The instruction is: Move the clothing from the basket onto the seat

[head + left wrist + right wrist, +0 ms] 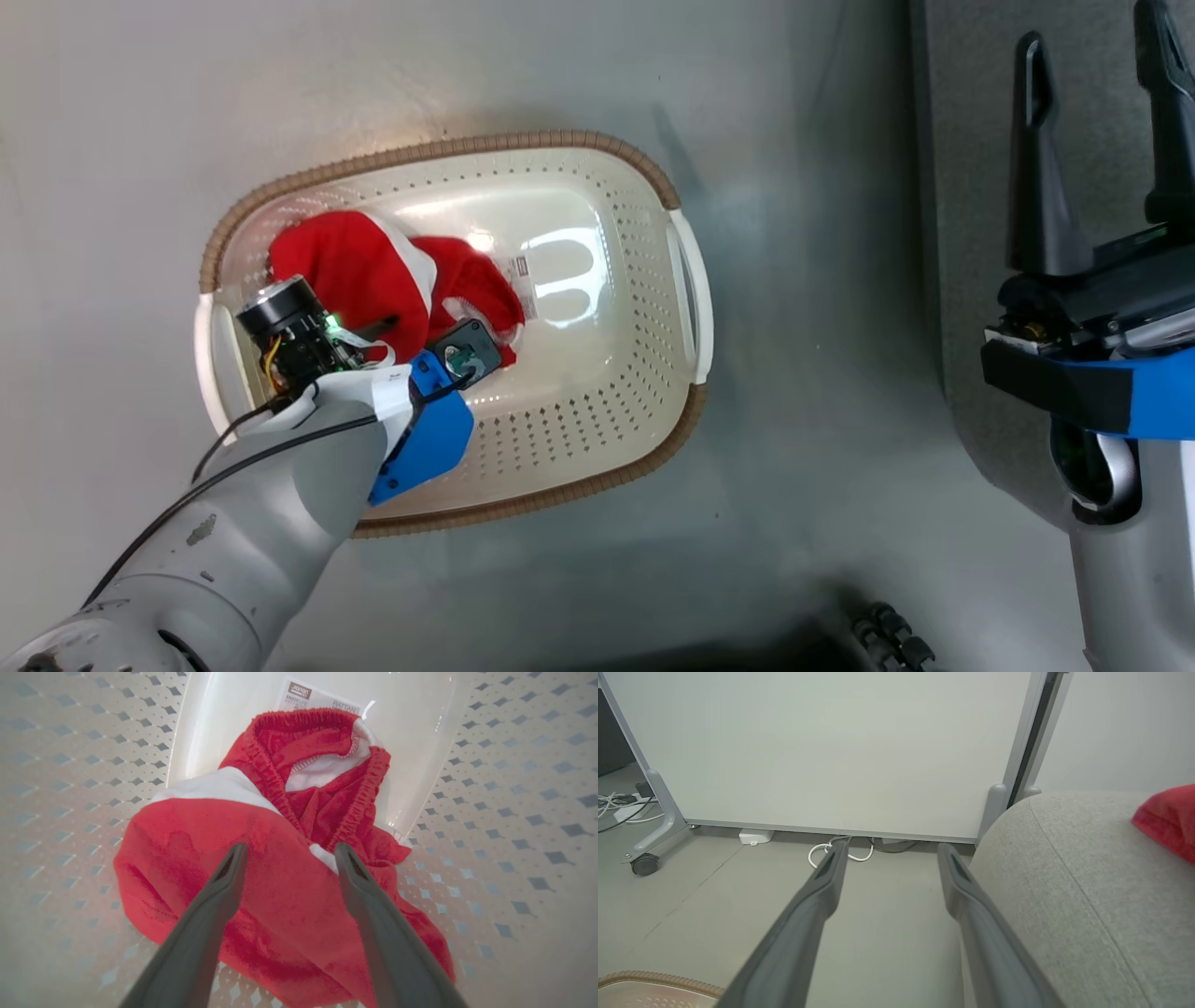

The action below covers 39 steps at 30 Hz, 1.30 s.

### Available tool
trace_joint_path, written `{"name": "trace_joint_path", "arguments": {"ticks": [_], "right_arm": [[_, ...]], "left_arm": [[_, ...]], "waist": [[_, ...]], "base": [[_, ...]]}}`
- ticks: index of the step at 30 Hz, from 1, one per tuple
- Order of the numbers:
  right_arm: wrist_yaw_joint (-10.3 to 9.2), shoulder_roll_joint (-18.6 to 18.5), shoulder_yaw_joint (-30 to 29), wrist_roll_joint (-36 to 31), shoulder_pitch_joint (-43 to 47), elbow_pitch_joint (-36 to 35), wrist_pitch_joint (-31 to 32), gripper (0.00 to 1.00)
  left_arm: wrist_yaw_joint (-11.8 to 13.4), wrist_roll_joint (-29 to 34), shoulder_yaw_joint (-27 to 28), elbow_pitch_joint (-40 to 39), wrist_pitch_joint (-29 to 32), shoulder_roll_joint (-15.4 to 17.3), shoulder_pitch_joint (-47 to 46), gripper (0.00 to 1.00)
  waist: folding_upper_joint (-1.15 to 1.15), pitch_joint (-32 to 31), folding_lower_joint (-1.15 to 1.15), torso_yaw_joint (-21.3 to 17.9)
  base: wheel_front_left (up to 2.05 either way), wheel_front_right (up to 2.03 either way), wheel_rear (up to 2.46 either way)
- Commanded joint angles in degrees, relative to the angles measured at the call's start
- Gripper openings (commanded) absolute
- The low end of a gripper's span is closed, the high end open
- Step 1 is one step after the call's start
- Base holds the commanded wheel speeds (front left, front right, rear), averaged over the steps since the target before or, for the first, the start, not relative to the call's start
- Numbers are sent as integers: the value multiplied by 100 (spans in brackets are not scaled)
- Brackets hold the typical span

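I hold my left gripper (287, 851) inside the basket (560, 142), fingers apart over the clothing (280, 919), while my right gripper (887, 851), also apart, hangs outside the basket.

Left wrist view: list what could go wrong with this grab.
1. The left gripper is open over a smooth, flat stretch of the soft bright-red fabric clothing. It may pinch only a thin fold, which could slip out on the lift.
2. The red folds lie bunched and overlapped, so a trailing part might drag along and drop outside the cream-white perforated plastic basket.
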Motion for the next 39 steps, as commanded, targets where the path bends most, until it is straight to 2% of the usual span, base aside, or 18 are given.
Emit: {"name": "trace_joint_path", "arguments": {"ticks": [1, 7, 16, 17, 18, 19, 23, 28, 39], "right_arm": [[3, 13, -11, -18, -81, -43, -22, 100], [3, 4, -28, -33, -63, -236, -22, 100], [2, 45, -84, -60, 17, -408, -22, 100], [3, 49, -87, -60, 16, -404, -22, 100], [3, 53, -93, -61, 10, -400, -22, 100], [2, 57, -101, -62, 1, -391, -22, 100], [2, 83, -99, -59, -64, -324, -22, 100], [2, 103, -76, -34, -132, -243, -22, 100], [3, 131, -68, -18, 86, 42, -22, 100]], "left_arm": [[-1, 80, -19, 37, 59, 57, -82, 100], [-1, 370, -21, 74, 296, 63, -238, 100], [-1, 696, -19, 110, 287, 182, -288, 100], [-1, 750, -20, 99, 241, 185, -321, 45], [-1, 771, -20, 89, 186, 186, -360, 11], [-1, 731, -21, 100, 174, 189, -370, 0], [-1, 733, -20, 112, 130, 106, -364, 0], [-1, 695, -20, -35, -269, 16, -314, 0], [-1, 143, -20, -256, -1261, -247, -38, 0]], "waist": [[0, 166, -1, -8], [0, 495, -1, -35], [0, 768, -1, -150], [0, 780, -1, -156], [0, 790, -1, -160], [0, 794, -1, -159], [0, 752, -1, -149], [0, 538, -1, -104], [0, -586, -1, 128]], "base": [[0, 0, 0], [0, 0, 0], [0, 0, 0], [0, 0, 0], [0, 0, 0], [0, 0, 0], [0, 0, 0], [0, 0, 0], [0, 0, 0]]}}
